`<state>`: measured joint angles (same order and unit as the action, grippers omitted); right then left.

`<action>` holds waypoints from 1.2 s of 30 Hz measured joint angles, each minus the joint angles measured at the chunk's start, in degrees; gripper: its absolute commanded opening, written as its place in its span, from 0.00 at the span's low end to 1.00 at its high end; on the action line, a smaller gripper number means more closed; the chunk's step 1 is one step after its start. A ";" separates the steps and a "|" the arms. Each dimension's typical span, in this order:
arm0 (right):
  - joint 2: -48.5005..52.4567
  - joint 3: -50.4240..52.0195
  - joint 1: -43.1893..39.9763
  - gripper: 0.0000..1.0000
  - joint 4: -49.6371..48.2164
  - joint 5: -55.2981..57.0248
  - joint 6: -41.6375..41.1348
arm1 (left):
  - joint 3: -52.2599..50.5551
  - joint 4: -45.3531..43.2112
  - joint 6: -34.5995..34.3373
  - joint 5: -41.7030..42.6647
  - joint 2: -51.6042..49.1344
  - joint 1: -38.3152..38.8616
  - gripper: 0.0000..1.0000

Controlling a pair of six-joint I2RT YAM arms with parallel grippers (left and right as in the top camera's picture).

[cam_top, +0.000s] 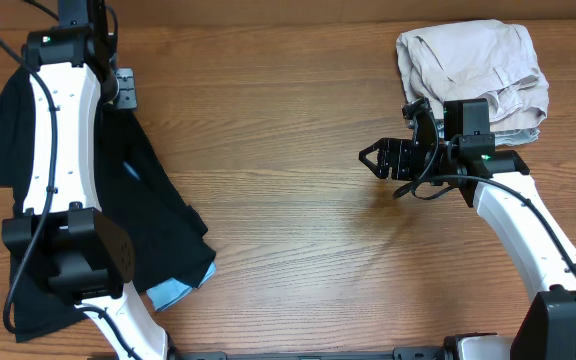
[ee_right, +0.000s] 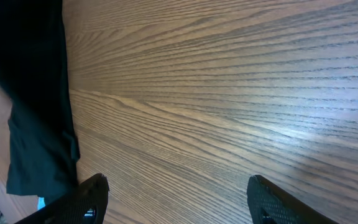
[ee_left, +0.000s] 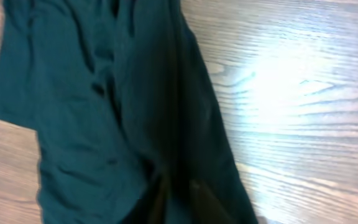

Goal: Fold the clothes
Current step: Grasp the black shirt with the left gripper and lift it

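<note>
A dark teal garment (cam_top: 153, 210) lies spread over the left side of the table, partly hidden under my left arm. A light blue piece (cam_top: 175, 293) shows at its lower edge. My left gripper (cam_top: 120, 88) is at the garment's top edge, and its fingers (ee_left: 180, 202) are nearly closed above the dark cloth (ee_left: 92, 106). My right gripper (cam_top: 376, 158) is open and empty over bare wood at mid-table; its fingers (ee_right: 179, 208) are wide apart. The garment's edge (ee_right: 36, 130) shows at the left of the right wrist view.
A pile of folded beige clothes (cam_top: 473, 62) sits at the back right, just behind my right wrist. The wooden table top (cam_top: 288, 110) stretches between the garment and the pile. The table's front edge runs along the bottom.
</note>
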<state>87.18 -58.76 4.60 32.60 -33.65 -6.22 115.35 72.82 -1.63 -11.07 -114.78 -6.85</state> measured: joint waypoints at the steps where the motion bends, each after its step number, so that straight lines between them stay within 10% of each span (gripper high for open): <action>1: 0.00 0.00 0.00 0.75 0.00 0.02 0.00 | -0.50 -0.07 0.04 0.74 -0.02 0.00 0.37; 36: 0.00 0.00 0.00 0.76 0.85 0.61 0.00 | -25.09 -14.91 -7.41 10.67 -1.77 -3.32 0.50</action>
<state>87.18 -58.76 4.60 33.45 -33.04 -6.22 90.26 57.91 -9.04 -0.40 -116.55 -10.17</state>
